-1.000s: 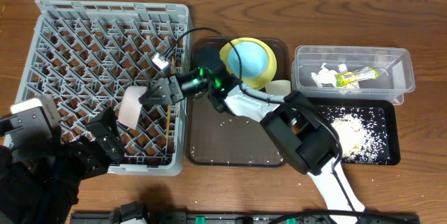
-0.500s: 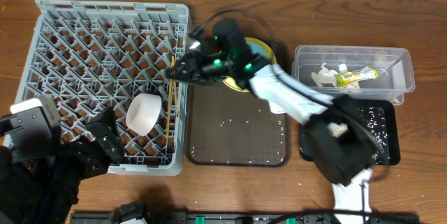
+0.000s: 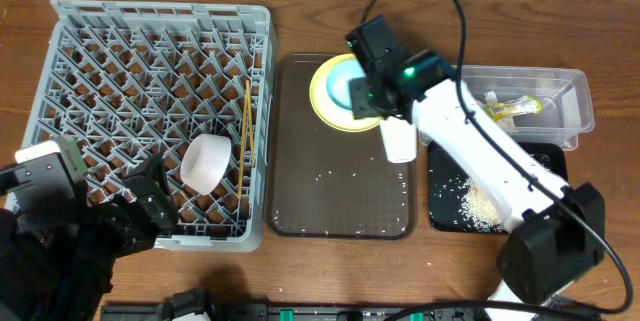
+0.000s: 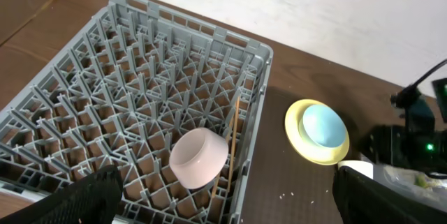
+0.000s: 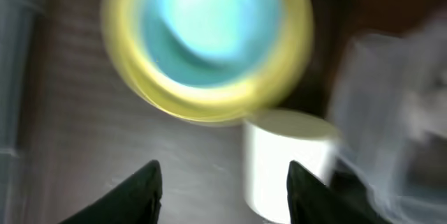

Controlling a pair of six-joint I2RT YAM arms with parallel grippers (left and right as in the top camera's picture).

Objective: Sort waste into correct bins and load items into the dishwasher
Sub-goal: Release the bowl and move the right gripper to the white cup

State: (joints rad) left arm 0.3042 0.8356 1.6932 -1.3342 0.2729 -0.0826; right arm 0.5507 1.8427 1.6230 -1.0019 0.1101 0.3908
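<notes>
The right gripper [image 3: 362, 93] hangs over the far end of the brown serving tray [image 3: 340, 206], directly above the yellow plate [image 3: 322, 101] and the light blue bowl [image 4: 324, 125] seated in that plate. In the blurred right wrist view its fingers [image 5: 143, 192] stand apart with nothing gripped between them. The small white cup [image 3: 398, 142] lies on its side on the same tray, just beside the plate's near right rim. A few pale grains [image 3: 325, 175] lie scattered on the tray surface. The grey dish rack [image 3: 90, 71] occupies the left of the table [image 3: 300, 21]. The white shallow bowl [image 3: 207, 164] rests tilted among the pegs near the rack's near right corner. The chopsticks [image 3: 243, 126] lie along the right wall of the rack, just right of that bowl. The left gripper [image 3: 150, 206] is positioned over the near left part of the rack. In the left wrist view its fingers [image 4: 91, 196] are spread wide and empty. On the right of the table, the clear tub [image 3: 570, 111] holds the green-and-yellow wrapper [image 3: 517, 108]. The black tray [image 3: 445, 216] sits just on its near side and carries a heap of rice grains [image 3: 482, 201]. The right arm [image 3: 480, 156] crosses above the left end of the clear tub and the right part of the black tray.
</notes>
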